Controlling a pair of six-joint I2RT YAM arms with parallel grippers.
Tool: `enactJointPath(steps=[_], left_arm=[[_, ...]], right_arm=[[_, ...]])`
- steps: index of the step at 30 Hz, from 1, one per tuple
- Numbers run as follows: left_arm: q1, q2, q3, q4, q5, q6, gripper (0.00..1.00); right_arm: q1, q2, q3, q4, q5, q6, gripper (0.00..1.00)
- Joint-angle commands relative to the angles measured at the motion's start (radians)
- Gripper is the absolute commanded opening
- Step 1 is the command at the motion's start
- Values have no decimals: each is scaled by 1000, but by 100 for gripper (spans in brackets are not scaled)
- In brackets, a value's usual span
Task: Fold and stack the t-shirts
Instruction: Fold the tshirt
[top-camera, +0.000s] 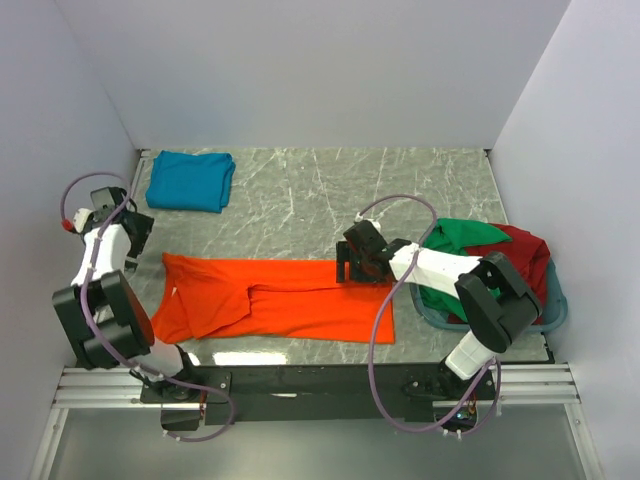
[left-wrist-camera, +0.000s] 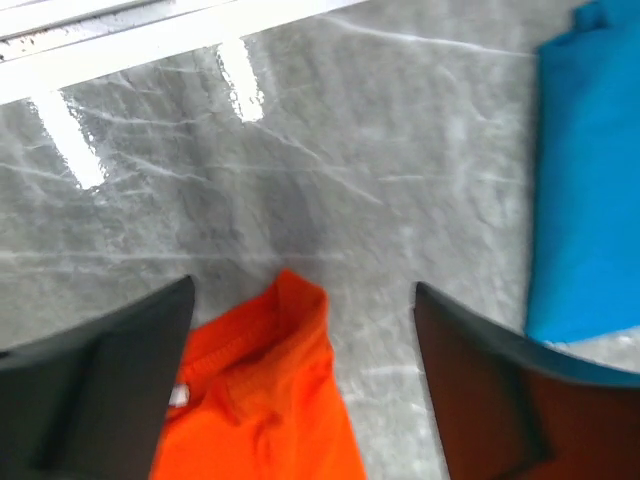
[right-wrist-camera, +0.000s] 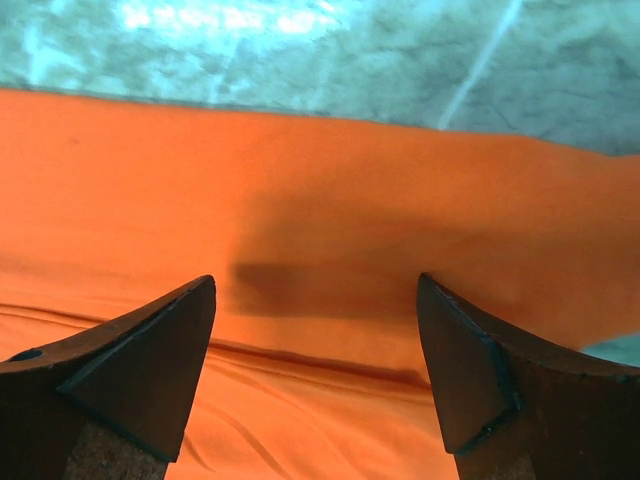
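The bright orange t-shirt (top-camera: 275, 299) lies partly folded lengthwise across the near middle of the table. My right gripper (top-camera: 350, 268) is open just above its right end, the cloth (right-wrist-camera: 320, 220) spread under the fingers. My left gripper (top-camera: 138, 250) is open and empty just off the shirt's upper left corner (left-wrist-camera: 270, 380). The teal blue t-shirt (top-camera: 190, 180) lies folded at the back left and shows in the left wrist view (left-wrist-camera: 585, 180). The green t-shirt (top-camera: 465, 238) and the dark red t-shirt (top-camera: 525, 255) lie bunched in the basket.
A grey-blue plastic basket (top-camera: 552, 312) stands at the right edge of the grey marbled table (top-camera: 330, 190). White walls close the back and both sides. A metal rail (top-camera: 300, 378) runs along the near edge.
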Motion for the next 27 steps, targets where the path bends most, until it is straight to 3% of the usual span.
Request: enactJointPath(steps=[1,6,15,21,27], left_arm=[[-2,-125,45,-70,-1,-8,99],[-33,-257,-34,-122,85,-15,99],[-317,-452,-373,5,194,-98,100],[-343,-391,-496,125,226,-105,100],[-378,-272,-503,182,213,-115,100]], right_arm=[[-1,-48,64,-73,49,-34,88],[-1,-130,91,-87,56,-50,89],[-1,-80,107,-38,33,-63,91],[-2,26,113,14,-15,-60,91],[9,61,58,40,-82,-40,91]])
